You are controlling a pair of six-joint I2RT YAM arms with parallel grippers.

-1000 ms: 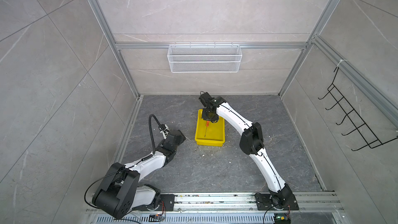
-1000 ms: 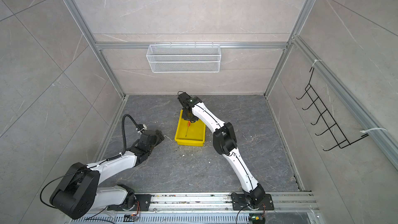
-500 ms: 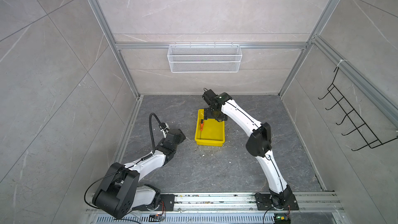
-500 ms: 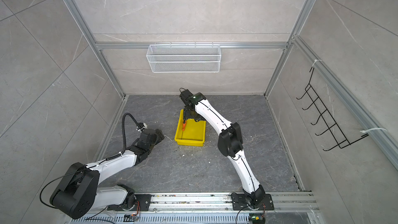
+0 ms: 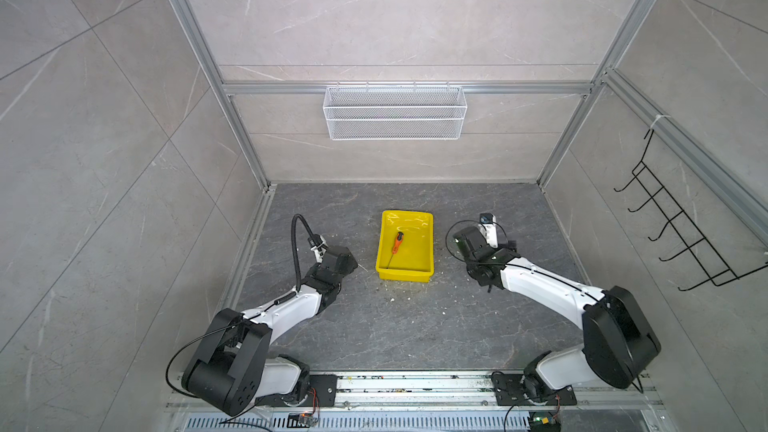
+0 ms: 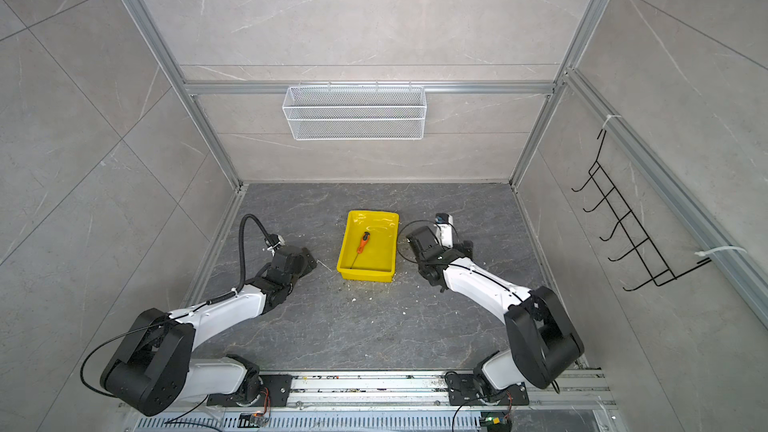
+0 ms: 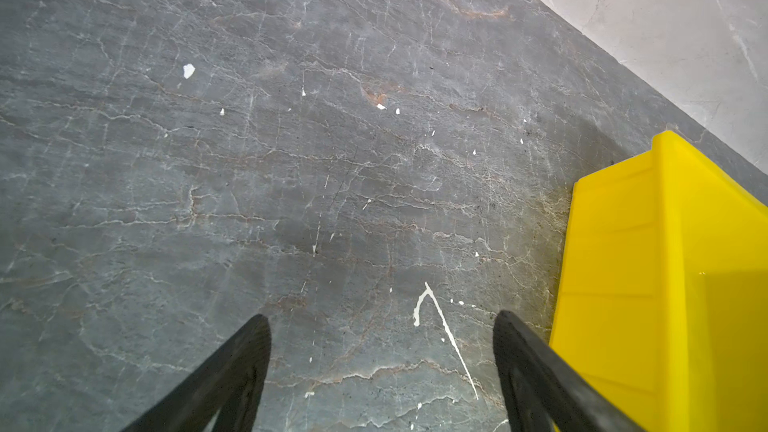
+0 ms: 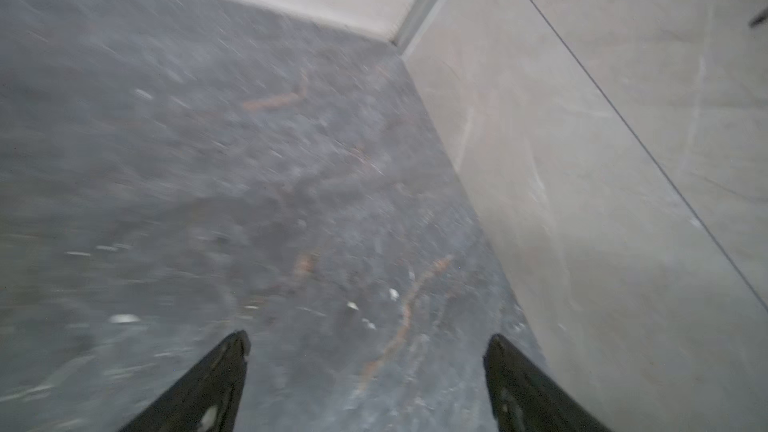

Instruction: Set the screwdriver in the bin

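**Near edge.** A metal rail [image 5: 415, 384] carried the bases of the 2 arms.

**Claws.** The left claw [image 7: 380, 322] hung low over the counter [image 7: 291, 160], jaws apart with nothing between them. The bin [image 7: 665, 284] stood just beside 1 of its jaws; contact could not be confirmed. The right claw [image 8: 368, 338] was likewise spread and empty, aimed at bare counter near a side wall. That wrist view was blurred, so finer detail could not be read.

**Counter.** It was dark grey and matt, stone-patterned with pale veins and scattered white flecks.

**Task items.** Further in, between the 2 claws, the bin was a shallow rectangular tray of glossy yellow plastic with a rolled rim. The screwdriver [image 5: 395, 250] lay flat on its floor on a diagonal. Its orange-and-black handle pointed toward the back and its thin dark shaft toward the near left corner. In both top views neither claw touched it. On this evidence the placement appeared done.

**Handling assessment.**
- The tool was probably light and rigid.
- The slim, smooth shaft would likely slip or roll, and the glossy floor would let it slide.
- The soundest hold would be across the thicker handle, jaws crosswise to its length.

**Far end.** A white wire mesh basket [image 5: 395, 114] hung on the back wall. A black hook rack [image 5: 681, 234] was on the right-hand wall.
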